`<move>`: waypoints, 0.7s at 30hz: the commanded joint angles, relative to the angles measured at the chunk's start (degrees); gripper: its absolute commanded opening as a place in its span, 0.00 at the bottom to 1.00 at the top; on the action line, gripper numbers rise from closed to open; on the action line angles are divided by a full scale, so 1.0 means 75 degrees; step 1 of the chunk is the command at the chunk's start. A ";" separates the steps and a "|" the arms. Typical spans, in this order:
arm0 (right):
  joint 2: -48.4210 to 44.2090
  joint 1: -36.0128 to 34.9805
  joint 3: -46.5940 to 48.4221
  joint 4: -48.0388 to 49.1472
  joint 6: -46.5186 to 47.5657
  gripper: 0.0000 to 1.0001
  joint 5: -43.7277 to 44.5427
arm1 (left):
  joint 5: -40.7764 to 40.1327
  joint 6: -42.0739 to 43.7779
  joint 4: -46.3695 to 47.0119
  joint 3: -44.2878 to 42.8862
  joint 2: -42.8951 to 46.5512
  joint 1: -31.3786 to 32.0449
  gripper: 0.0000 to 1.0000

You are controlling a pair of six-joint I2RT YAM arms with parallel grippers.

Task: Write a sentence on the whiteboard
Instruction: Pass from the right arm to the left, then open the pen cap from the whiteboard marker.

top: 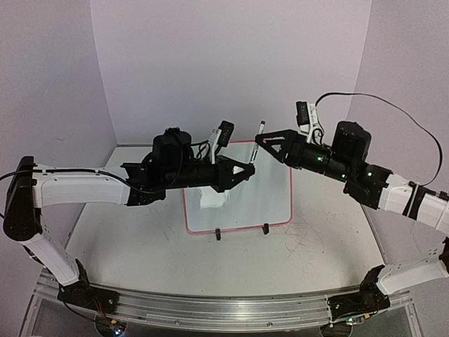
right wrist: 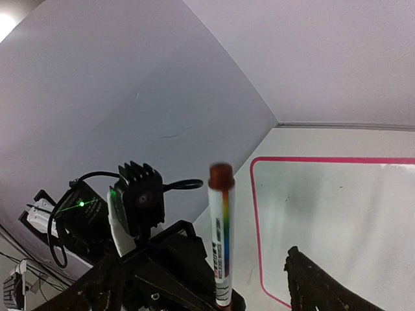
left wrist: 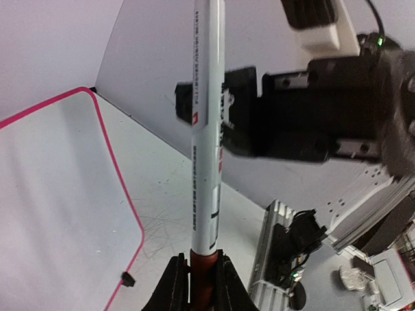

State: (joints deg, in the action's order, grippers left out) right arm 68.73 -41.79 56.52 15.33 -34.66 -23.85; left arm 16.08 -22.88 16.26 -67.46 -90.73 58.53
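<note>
Sitting on the counter [top: 140, 246], whiteboard [top: 270, 200] with red-pink frame, two black clip feet [top: 218, 233] on its near edge. Above its far half, left claw [left wrist: 201, 288] is clenched on the red end of a white marker [left wrist: 206, 162]. Right claw [top: 261, 139] is released, fingers spread either side of the marker barrel. Both claws are off the board.

Tabletop [top: 126, 246]: white, scuffed; grey scribble marks [top: 309, 242] toward right side. Alu rail [top: 210, 307] along near edge. Walls [top: 231, 63]: pale lilac-white, meeting in corners behind the table. A marker [left wrist: 207, 129] stands upright above the table: white barrel w/ small print, red-brown ends, rainbow stripe down one side (right wrist view). Blurred clutter [left wrist: 363, 272] beyond rail, can't ID.
</note>
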 commanded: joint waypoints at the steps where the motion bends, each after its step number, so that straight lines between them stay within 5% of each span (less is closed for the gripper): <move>1: 0.0266 0.0191 0.1834 -0.3245 0.1984 0.98 0.0222 | -0.0763 0.2093 -0.2328 -0.0844 0.0350 -0.0011 0.00; 10: 0.1531 0.0413 0.4049 -0.6627 0.3583 0.98 -0.0906 | -0.1068 0.4236 -0.3343 -0.0884 0.0673 0.0012 0.00; 21: 0.2383 0.0378 0.4179 -0.7002 0.3981 0.68 -0.2798 | -0.1256 0.4641 -0.3452 -0.0739 0.0787 0.0122 0.00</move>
State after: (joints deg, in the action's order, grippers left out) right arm 85.74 -38.76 86.00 -35.59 -7.57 -38.54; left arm 7.79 9.43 -9.18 -72.12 -87.00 59.07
